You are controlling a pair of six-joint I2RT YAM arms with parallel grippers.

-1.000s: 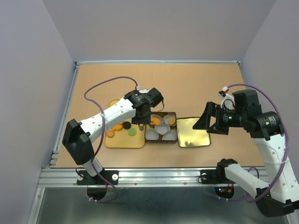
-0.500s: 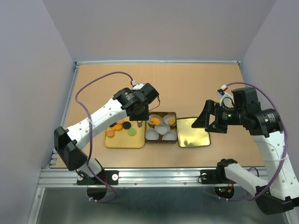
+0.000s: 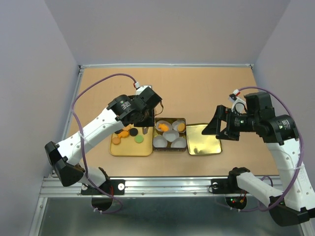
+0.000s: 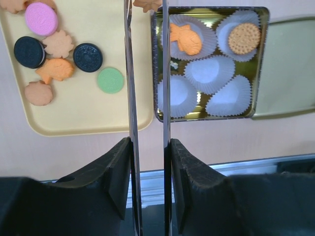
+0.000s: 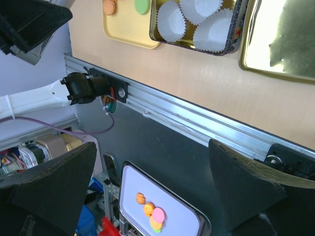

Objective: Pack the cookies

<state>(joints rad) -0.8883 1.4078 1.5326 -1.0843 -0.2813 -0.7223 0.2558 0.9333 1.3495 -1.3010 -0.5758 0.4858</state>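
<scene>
Loose cookies lie on the yellow tray [image 4: 88, 118]: pink [image 4: 41, 18], two black [image 4: 29, 51], green [image 4: 110, 80] and several orange [image 4: 54, 69]. The gold tin [image 4: 211, 118] holds white paper cups; one has an orange fish-shaped cookie [image 4: 186, 39], another a round tan cookie [image 4: 244, 38]. My left gripper [image 4: 147, 2] hangs over the seam between tray and tin [image 3: 145, 129]. Its thin blades are shut on an orange cookie [image 4: 147, 5] at their tips. My right gripper [image 3: 216, 129] hovers wide open beside the lid, holding nothing [image 5: 150, 145].
The tin's gold lid [image 3: 204, 142] lies face up to the right of the tin [image 3: 170, 147]. An aluminium rail [image 5: 197, 123] runs along the table's near edge. Below it a tray holds cookies. Grey walls enclose the table.
The left arm's elbow and shoulder have swung left while its gripper stayed near the tray and tin border, moving up. Its blades have closed a little. The right arm has not moved.
</scene>
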